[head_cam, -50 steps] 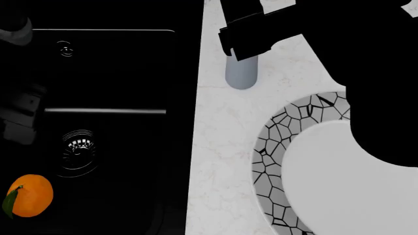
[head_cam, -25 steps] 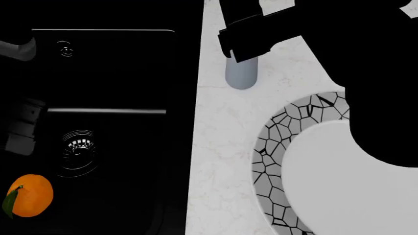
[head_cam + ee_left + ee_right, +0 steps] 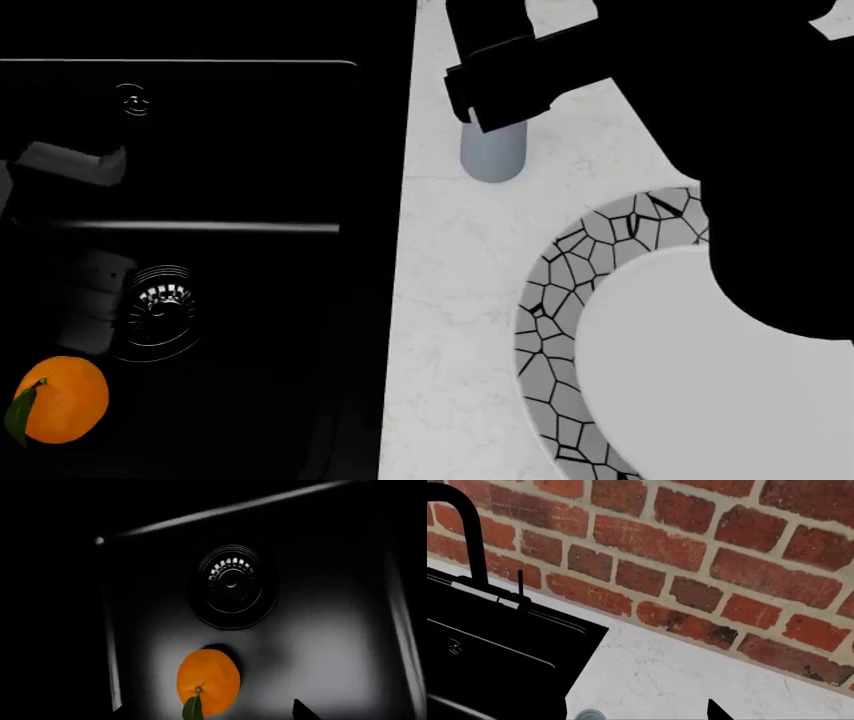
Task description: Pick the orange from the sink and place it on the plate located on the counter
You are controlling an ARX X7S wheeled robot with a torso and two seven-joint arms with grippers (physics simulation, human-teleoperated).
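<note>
We see the orange (image 3: 59, 400) lying on the floor of the sink (image 3: 267, 330), in its near-left part, with its dark green leaf (image 3: 19, 414) on its left side. The round metal drain (image 3: 160, 310) sits just beyond it, to the right, close but not touching. Farther back a thin silver bar (image 3: 214, 227) crosses the basin from left to right.

In the left wrist view the orange (image 3: 207, 681) shows nothing around it, and we see both dark tips of the left gripper (image 3: 303, 712) at the frame's edge, wide apart, so its jaws stand open. In the head view the left arm (image 3: 80, 285) hangs dimly over the sink's left side, beyond the fruit.

To the right of the sink lies the counter (image 3: 454, 300), and on it, near right, the plate (image 3: 627, 360), bare. The right arm (image 3: 747, 150) hangs dark over the plate's far edge; we cannot tell whether its gripper is parted or closed. A small grey cylinder (image 3: 493, 155) stands on the counter beyond the plate. The right wrist view shows a brick wall (image 3: 694, 555) behind the counter.
</note>
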